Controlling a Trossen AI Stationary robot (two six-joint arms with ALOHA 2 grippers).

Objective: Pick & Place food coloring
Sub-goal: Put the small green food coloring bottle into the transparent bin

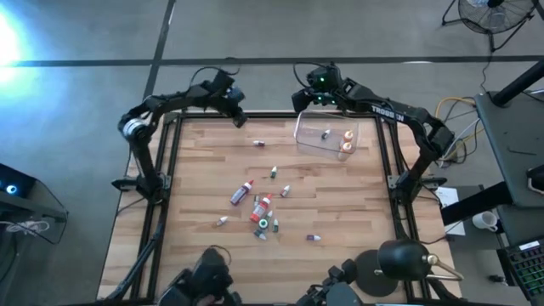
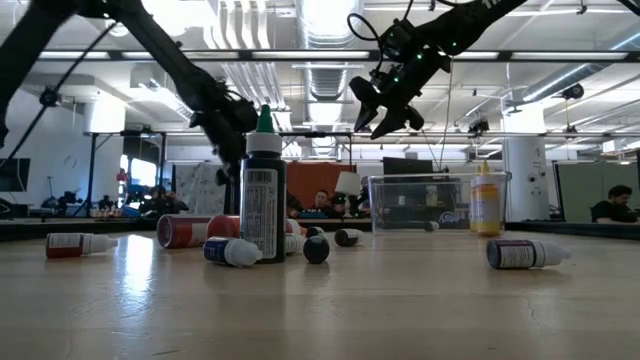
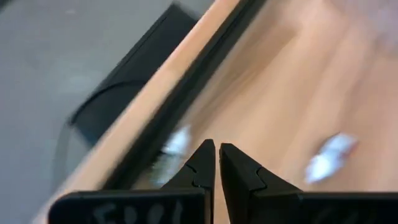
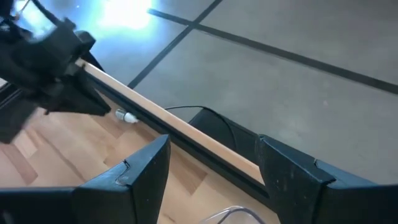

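Note:
Several small food coloring bottles (image 1: 257, 206) lie scattered on the middle of the wooden table, and one with a green cap (image 2: 263, 190) stands upright. One more lies inside the clear plastic box (image 1: 327, 136) at the far right. My left gripper (image 1: 240, 117) hangs shut and empty over the table's far left part, near a lone small bottle (image 1: 257, 143); its shut fingers (image 3: 205, 163) hold nothing. My right gripper (image 1: 304, 100) hovers open above the box's far left corner, with nothing between its fingers (image 4: 149, 165).
A yellow bottle (image 2: 485, 200) stands inside the box. A purple-labelled bottle (image 2: 525, 253) lies alone near the table's front right. The black frame rail (image 4: 205, 149) runs along the table's far edge. Bare wood lies along the left and right sides.

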